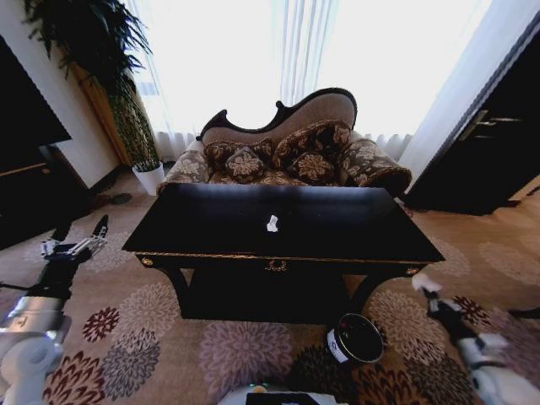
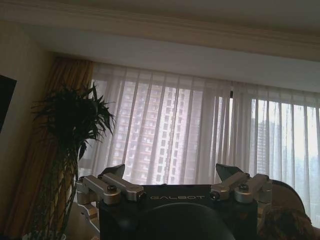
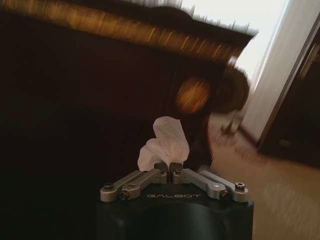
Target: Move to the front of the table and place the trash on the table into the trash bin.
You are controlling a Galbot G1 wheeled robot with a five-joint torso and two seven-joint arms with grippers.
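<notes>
Black glossy counter (image 1: 337,224) straight ahead, in front of a patterned sofa (image 1: 287,152). Trash bin (image 1: 356,339) on the carpet (image 1: 152,329), just before the counter's right front leg. Left tool (image 1: 80,240) held high beside the counter's left end, fingers spread wide, gripping nothing. Right tool (image 3: 169,167) low near the right front corner, clamped on a white paper wad (image 3: 165,145). Another white wad (image 1: 272,224) near the countertop's middle.
</notes>
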